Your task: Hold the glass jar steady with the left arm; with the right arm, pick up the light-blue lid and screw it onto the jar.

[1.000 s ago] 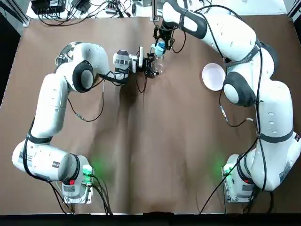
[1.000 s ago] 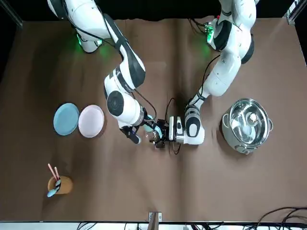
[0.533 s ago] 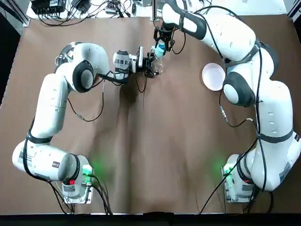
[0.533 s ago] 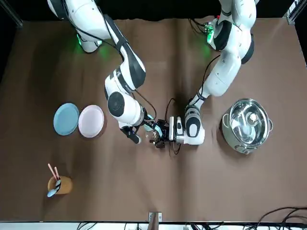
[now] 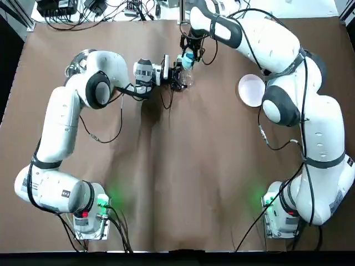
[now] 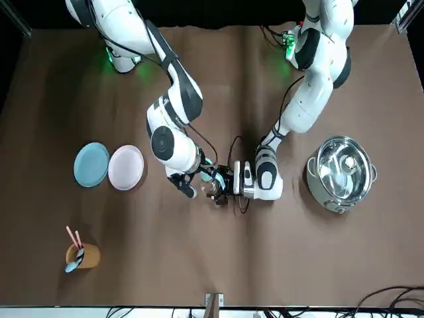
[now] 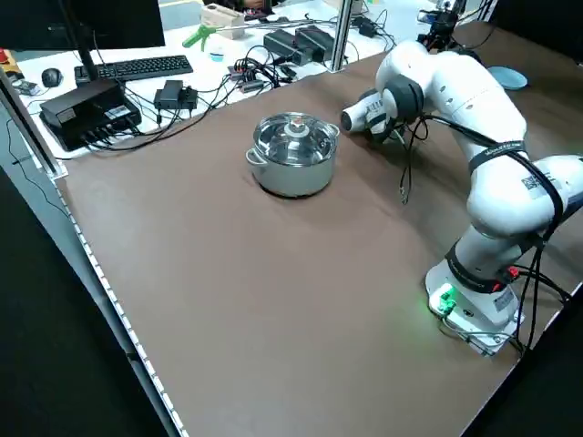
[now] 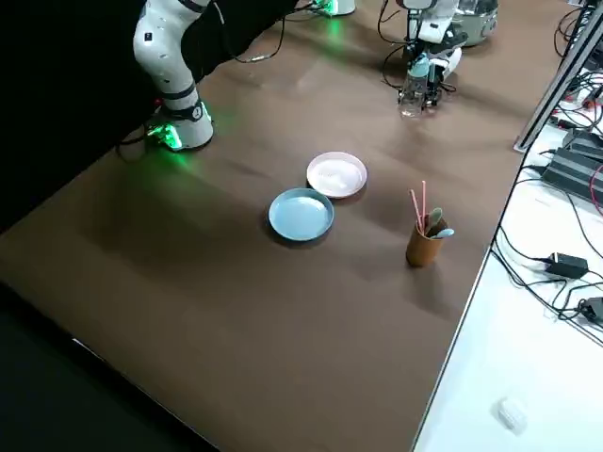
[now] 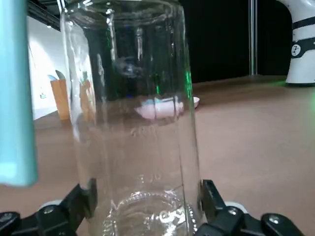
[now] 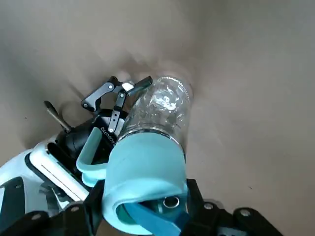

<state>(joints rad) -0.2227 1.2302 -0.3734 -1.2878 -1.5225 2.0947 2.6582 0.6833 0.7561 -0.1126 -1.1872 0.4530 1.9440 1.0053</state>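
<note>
Jaws of left gripper (image 5: 176, 76) clamp glass jar (image 10: 157, 110); right gripper (image 10: 142, 214) jaws hold light-blue lid (image 10: 145, 167) near mouth. Best centre lid level before twisting.

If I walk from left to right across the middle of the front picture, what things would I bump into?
Blue plate → pink plate → glass jar, gripped by the left pincer, with the right pincer holding the light-blue lid right by it → lidded metal pot.
</note>
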